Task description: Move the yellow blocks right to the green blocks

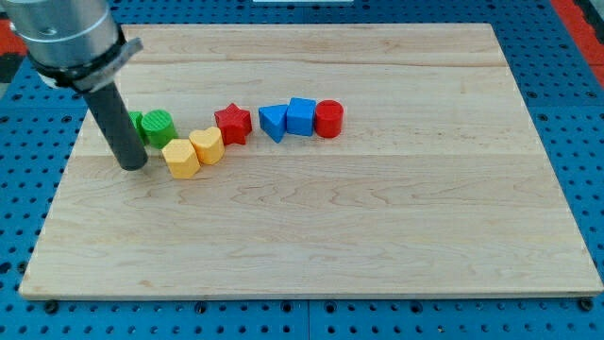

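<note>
A pale wooden board (311, 246) lies on a blue perforated surface (576, 113) and fills most of the view. A thick dark rod (117, 127) comes down from a grey metal cylinder (68, 38) at the view's top left. My tip (134, 167) rests on the board near its left edge; it is a plain solid rod end with nothing that spreads, presses together or pinches, and it holds nothing.

Just to the view's right of my tip, with a small gap, sits a yellow six-sided block (180, 158). A second yellow, heart-shaped block (207, 144) touches it, a little up and to the right.

Above the first yellow block is a ribbed green cylinder (158, 126), close to it or touching; I cannot tell which. A second green block (135, 122), shape unclear, shows only as a sliver behind the rod, left of the cylinder.

A red star-shaped block (232, 123) sits just right of the second yellow block. Further right, slightly apart, three blocks stand in a tight row: a blue wedge-like block (273, 122), a blue squarish block (301, 116) and a red cylinder (328, 119).
</note>
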